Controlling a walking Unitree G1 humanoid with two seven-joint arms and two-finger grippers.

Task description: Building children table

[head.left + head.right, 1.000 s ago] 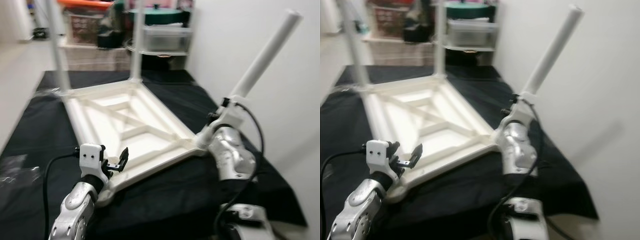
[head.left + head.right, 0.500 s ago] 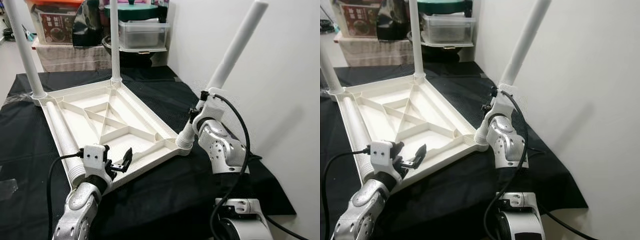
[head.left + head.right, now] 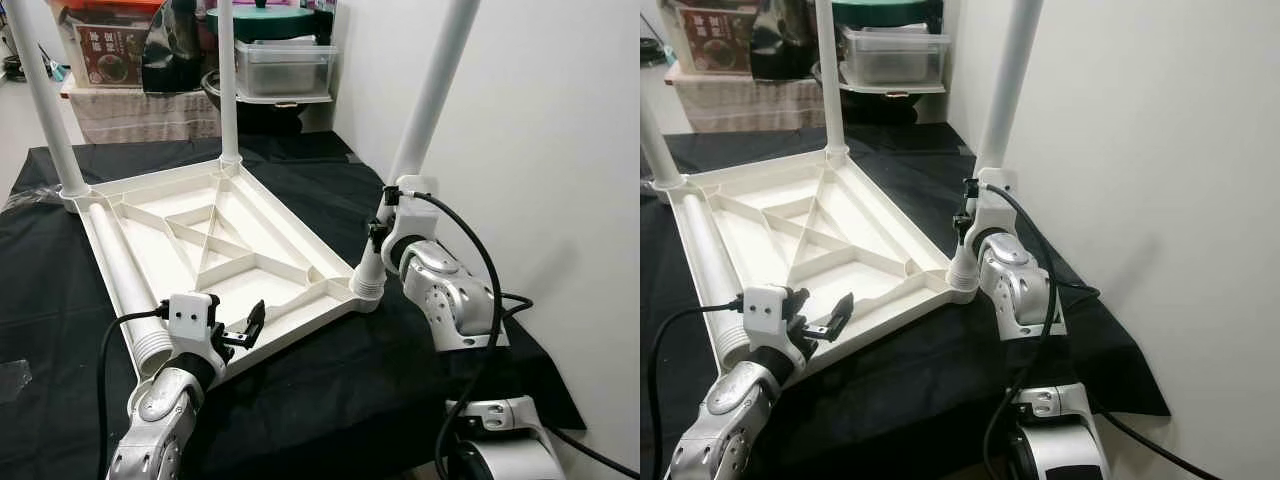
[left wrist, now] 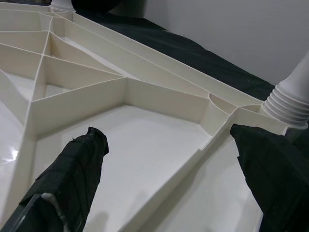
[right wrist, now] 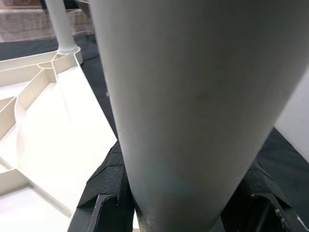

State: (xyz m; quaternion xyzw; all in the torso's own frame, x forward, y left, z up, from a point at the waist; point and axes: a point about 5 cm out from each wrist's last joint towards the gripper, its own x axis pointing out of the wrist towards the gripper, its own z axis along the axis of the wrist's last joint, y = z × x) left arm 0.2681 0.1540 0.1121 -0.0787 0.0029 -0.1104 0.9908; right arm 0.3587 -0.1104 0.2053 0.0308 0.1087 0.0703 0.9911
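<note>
The white tabletop (image 3: 262, 232) lies upside down on a black cloth (image 3: 330, 400). Two white legs (image 3: 228, 80) (image 3: 45, 100) stand upright in its far corners. A third leg (image 3: 120, 275) lies loose along its left edge. My right gripper (image 3: 383, 228) is shut on the fourth leg (image 3: 435, 90), which stands nearly upright in the near right corner socket (image 3: 367, 285). In the right wrist view black fingers (image 5: 108, 188) clamp that leg (image 5: 183, 96) from both sides. My left gripper (image 3: 240, 328) hovers open just above the tabletop's near edge (image 4: 203, 145), with nothing between its fingers (image 4: 77, 169).
A white wall (image 3: 560, 150) rises close on the right. Behind the cloth stand a shelf with a clear lidded box (image 3: 285, 65) and other containers (image 3: 110, 50). The cloth's edge (image 3: 560, 400) drops off at the near right. Crumpled clear plastic (image 3: 10, 375) lies at the near left.
The leg in my right gripper has swung from leaning right to nearly upright in the corner socket. My left gripper has stayed open in about the same place. The camera shifted early on.
</note>
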